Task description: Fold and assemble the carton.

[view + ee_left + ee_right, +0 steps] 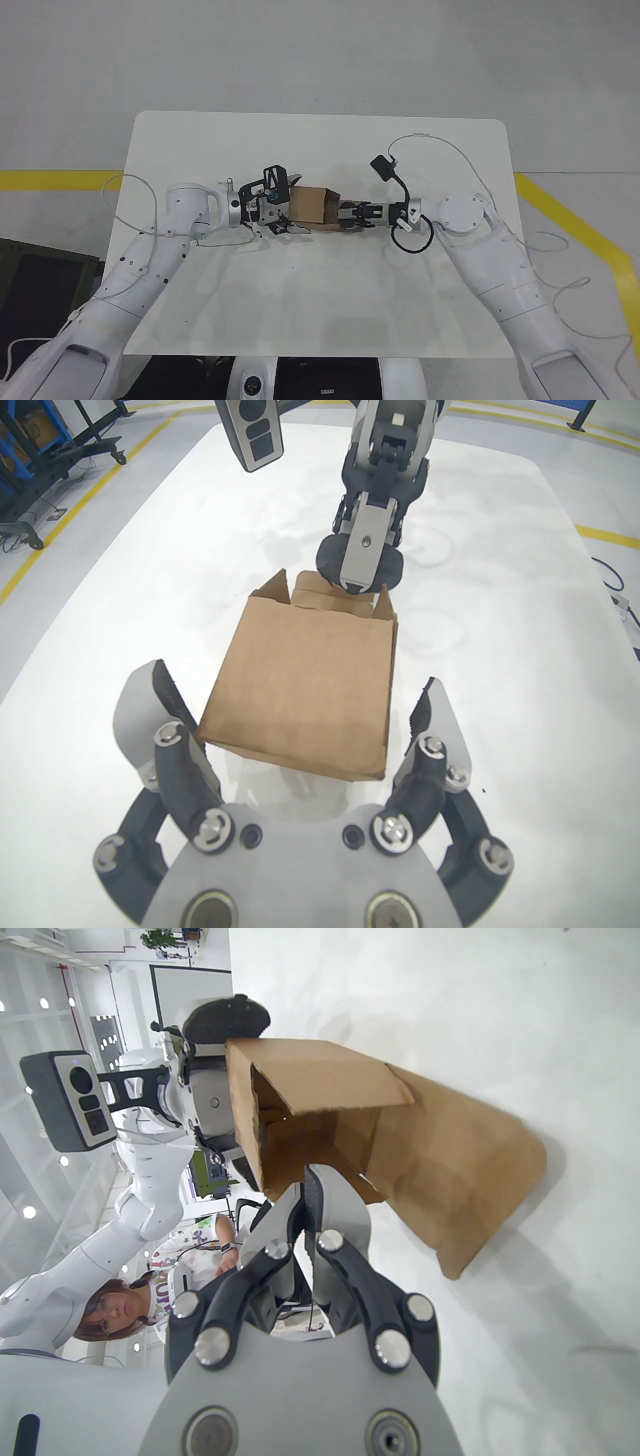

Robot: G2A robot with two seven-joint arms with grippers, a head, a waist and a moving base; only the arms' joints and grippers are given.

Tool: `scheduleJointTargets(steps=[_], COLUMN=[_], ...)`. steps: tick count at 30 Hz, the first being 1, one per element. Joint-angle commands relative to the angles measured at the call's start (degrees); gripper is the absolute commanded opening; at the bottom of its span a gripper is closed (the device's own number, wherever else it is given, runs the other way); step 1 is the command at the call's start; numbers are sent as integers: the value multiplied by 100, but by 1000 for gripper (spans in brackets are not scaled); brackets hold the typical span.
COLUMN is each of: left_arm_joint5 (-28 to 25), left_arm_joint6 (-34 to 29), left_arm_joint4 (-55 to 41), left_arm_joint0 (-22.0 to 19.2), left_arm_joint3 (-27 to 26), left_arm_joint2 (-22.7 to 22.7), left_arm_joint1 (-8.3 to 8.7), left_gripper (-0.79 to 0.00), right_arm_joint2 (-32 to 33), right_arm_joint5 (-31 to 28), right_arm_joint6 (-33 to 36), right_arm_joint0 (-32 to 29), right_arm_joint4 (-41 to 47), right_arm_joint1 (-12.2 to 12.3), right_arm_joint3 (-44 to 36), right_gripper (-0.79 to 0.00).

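**Clerk:** Item one, what is hiding?

**Checker:** From overhead the carton (312, 205) is showing its top panel and the flaps at its open end, and both ends are tucking under the grippers. In the right wrist view its interior is sitting in shadow. The right gripper (309, 1180) is pressing its fingers together at the open mouth. I cannot tell whether any cardboard is caught between them.

**Clerk:** Item two, the carton's condition and place?

**Checker:** Plain brown corrugated board, squared into a sleeve, is lying on its side at the middle of the white table (300, 300) between the two grippers. The end facing the right gripper is gaping open. One long flap (450, 1188) is lying flat on the table, and another (345, 1078) is jutting straight out from a wall. In the left wrist view, two flap tips (277, 587) are poking past the far edge.

**Clerk:** Item three, the left gripper (296, 679)?

**Checker:** Its fingers are spreading wide and straddling the carton's near end, holding nothing. One pad (170, 695) is sitting just beside a corner, and the other is standing apart.

**Clerk:** Item four, the surroundings?

**Checker:** A white cable (450, 150) is looping over the table's far right part. Yellow floor tape (50, 180) is running beside the table. The right gripper itself is blocking the carton's mouth.
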Motion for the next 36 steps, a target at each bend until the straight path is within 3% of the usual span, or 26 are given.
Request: scheduleJointTargets(steps=[1, 8, 23, 30, 36], left_arm_joint5=[-20, 4, 3, 73, 113], left_arm_joint6=[-12, -109, -245, -306, -386], left_arm_joint4=[-13, -14, -137, -189, -257], left_arm_joint0=[2, 28, 133, 167, 156], left_arm_joint3=[1, -11, -101, -131, -109], left_arm_joint2=[-5, -38, -183, -244, -220], left_arm_joint1=[-2, -4, 14, 15, -9], left_gripper=[0, 0, 0, 0, 0], right_arm_joint2=[-122, -392, -183, 284, 612], right_arm_joint5=[-61, -300, -394, -80, 556], right_arm_joint6=[-37, -102, 212, 126, 326], right_arm_joint0=[91, 408, 402, -42, -564], right_arm_joint4=[61, 223, 73, -234, -635], right_arm_joint1=[-47, -179, -78, 120, 301], right_arm_joint3=[118, 494, 294, -357, -1054], right_gripper=[-785, -785, -785, -785, -785])
